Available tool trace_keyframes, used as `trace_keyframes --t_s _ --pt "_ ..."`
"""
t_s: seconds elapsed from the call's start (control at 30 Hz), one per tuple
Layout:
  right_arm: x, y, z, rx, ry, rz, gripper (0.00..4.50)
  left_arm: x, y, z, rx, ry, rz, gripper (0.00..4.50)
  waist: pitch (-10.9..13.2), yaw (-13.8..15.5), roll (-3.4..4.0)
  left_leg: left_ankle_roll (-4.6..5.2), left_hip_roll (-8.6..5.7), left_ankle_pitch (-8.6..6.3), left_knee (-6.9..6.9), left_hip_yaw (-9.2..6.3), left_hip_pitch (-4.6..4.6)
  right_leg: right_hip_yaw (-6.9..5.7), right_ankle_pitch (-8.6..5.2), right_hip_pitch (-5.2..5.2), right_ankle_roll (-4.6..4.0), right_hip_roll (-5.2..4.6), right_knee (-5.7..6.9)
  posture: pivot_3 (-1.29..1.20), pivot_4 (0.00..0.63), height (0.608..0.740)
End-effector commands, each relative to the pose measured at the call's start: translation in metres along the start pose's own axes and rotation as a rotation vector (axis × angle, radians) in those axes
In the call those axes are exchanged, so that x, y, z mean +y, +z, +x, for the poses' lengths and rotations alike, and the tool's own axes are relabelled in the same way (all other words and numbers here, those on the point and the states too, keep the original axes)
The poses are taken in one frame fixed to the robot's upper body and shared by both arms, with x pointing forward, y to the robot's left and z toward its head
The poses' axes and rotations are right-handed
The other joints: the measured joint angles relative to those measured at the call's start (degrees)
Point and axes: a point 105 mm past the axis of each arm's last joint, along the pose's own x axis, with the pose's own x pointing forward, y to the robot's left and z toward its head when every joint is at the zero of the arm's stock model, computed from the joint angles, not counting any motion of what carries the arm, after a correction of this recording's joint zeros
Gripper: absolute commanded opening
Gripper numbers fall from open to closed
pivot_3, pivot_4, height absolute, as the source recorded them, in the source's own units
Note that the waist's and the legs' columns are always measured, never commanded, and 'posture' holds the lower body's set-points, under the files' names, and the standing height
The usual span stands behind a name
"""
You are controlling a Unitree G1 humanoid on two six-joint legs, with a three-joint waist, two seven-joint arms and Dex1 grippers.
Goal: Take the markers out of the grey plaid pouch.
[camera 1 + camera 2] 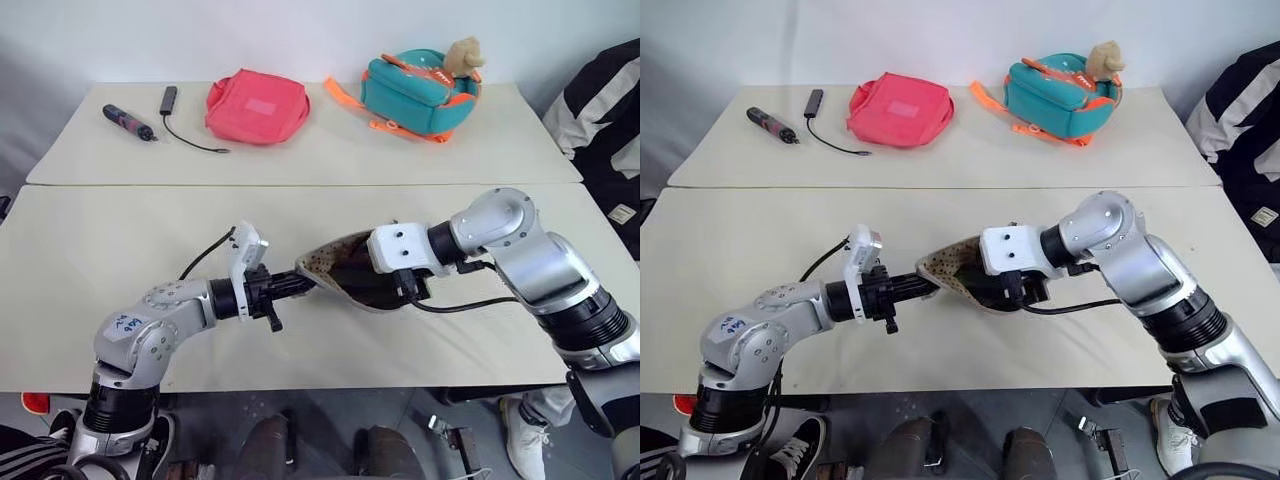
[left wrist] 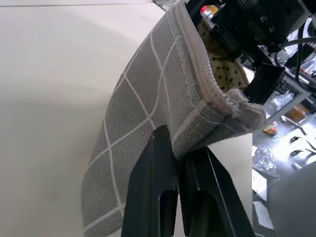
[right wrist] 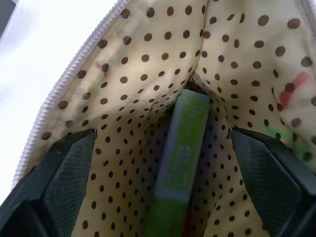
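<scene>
Right wrist view showed our right gripper spread wide inside the grey plaid pouch, around the green marker; our left gripper pinched the pouch's edge mid-table. Lining might snag.

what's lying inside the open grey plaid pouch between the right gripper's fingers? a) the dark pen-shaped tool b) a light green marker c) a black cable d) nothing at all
b: the right wrist view looks into the grey plaid pouch, where a light green marker lies in the fold of the dotted lining, with the open right gripper on either side of it.
</scene>
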Motion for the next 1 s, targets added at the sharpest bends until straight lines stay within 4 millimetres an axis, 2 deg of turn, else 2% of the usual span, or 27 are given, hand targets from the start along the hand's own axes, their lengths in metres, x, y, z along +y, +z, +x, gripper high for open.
trace_keyframes --t_s 0.03,0.1,0.27,0.4,0.8,0.97,1.0 --pt "-0.001 -0.003 0.003 0.016 -0.014 -0.005 3.93 -0.003 0.005 -0.001 -0.035 -0.01 0.02 0.0 0.0 0.0 0.0 0.0 0.0 0.0 0.0 0.0 0.0 0.0 0.0 -0.01 0.0 0.0 0.0 0.0 0.15 0.74" --pt "-0.006 -0.006 0.004 0.041 -0.049 -0.052 3.3 -0.003 0.004 -0.001 -0.031 -0.007 0.028 0.0 0.0 0.0 0.0 0.0 0.01 0.0 0.0 0.0 0.0 0.0 0.0 -0.01 0.0 0.0 0.01 0.0 0.15 0.74" --pt "-0.015 0.004 0.009 -0.005 -0.109 -0.114 3.3 0.0 0.01 -0.001 -0.059 0.004 0.022 0.0 0.0 0.0 0.0 0.02 0.01 0.02 0.0 0.0 0.0 0.0 0.0 -0.01 0.0 0.01 0.0 0.0 0.15 0.74" --pt "-0.018 -0.005 0.016 0.039 -0.142 -0.159 2.45 0.002 0.01 0.0 -0.066 0.011 0.012 0.0 0.0 0.0 0.0 0.03 0.01 0.03 0.0 0.0 0.0 -0.01 0.0 -0.01 0.0 0.03 0.01 0.0 0.15 0.74" --pt "-0.018 -0.044 0.029 0.224 -0.158 -0.186 2.45 -0.001 0.006 0.003 -0.069 0.011 0.008 0.0 0.0 -0.1 -0.01 0.02 0.01 0.04 0.0 0.0 0.02 0.02 0.0 0.0 0.0 0.04 0.02 0.0 0.15 0.74" --pt "-0.013 -0.05 0.033 0.23 -0.125 -0.144 2.45 -0.002 0.009 0.004 -0.086 0.013 0.001 0.0 0.0 -0.1 -0.01 0.01 0.03 0.04 0.0 0.0 0.02 0.02 0.0 0.0 0.0 0.06 0.02 0.0 0.15 0.74" --pt "-0.014 -0.049 0.033 0.225 -0.127 -0.135 2.26 -0.001 0.009 0.003 -0.087 0.015 0.001 0.0 0.0 -0.1 -0.01 0.01 0.03 0.05 0.0 0.0 0.02 0.02 0.0 0.0 0.0 0.07 0.03 0.0 0.15 0.74"
